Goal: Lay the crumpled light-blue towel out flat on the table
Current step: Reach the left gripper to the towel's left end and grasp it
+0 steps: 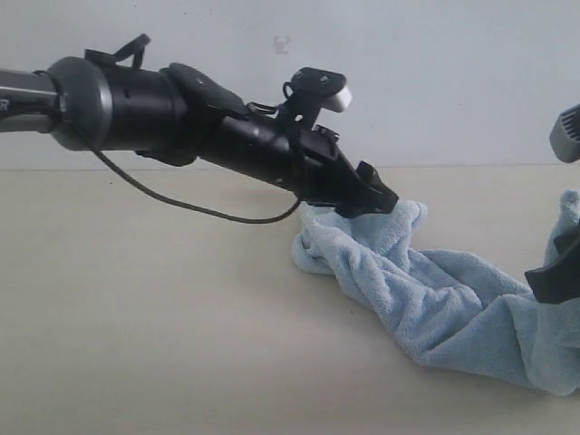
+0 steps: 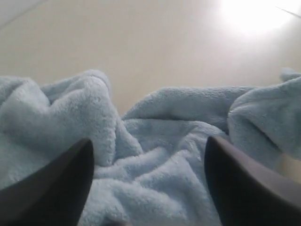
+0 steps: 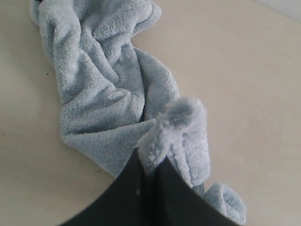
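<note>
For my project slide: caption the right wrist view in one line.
Right gripper pinching a fold of the crumpled light-blue towel, which trails twisted across the beige table.

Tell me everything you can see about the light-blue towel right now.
The towel is light-blue, fluffy terry, bunched into a long, twisted rope of folds lying on the beige table, far from flat. One end sits beneath the left hand, whose jaws stand open over the fabric without pinching it. At the other end the right hand is shut on a raised fold. No label shows.
</note>
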Controlling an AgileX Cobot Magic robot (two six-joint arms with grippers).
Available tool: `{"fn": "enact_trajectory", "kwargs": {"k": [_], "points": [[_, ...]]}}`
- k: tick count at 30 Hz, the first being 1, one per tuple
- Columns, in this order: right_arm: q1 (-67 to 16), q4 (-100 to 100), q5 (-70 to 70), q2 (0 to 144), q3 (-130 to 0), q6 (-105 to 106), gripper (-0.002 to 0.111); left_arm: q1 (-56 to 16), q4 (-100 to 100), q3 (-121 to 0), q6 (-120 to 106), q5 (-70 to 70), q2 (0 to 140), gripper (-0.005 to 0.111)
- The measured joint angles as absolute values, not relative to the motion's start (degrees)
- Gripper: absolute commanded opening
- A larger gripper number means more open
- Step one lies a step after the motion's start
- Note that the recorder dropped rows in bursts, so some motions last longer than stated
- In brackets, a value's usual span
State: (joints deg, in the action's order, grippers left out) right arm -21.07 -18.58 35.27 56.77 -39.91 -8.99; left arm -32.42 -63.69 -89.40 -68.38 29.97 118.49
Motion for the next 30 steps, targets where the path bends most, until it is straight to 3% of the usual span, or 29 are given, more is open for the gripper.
{"fn": "enact_trajectory", "kwargs": {"k": [5,23,24,29,30], "points": [[-21.1,-18.6,35.3,56.8,-39.9,-8.9,0.0,-37.5,-57.3,-95.0,-68.9,18.3,123.4,0.064],[-21.1,-18.6,35.2,56.8,-39.9,-8.7,0.0,-37.7,-55.6,-108.7,-69.0,11.0,141.9,0.064],[-21.1,-18.6,35.2,56.8,-39.9,-8.7,0.0,-37.7,-55.6,-109.6,-69.0,10.9,142.8,0.061],[-21.1,-18.6,35.1,56.8,-39.8,-8.7,0.0,-37.7,-55.6,-110.2,-68.9,9.7,144.1,0.008],[-21.1,-18.6,35.1,56.8,-39.7,-8.7,0.0,-37.7,-55.6,-110.2,-68.9,9.8,144.1,0.004]]}}
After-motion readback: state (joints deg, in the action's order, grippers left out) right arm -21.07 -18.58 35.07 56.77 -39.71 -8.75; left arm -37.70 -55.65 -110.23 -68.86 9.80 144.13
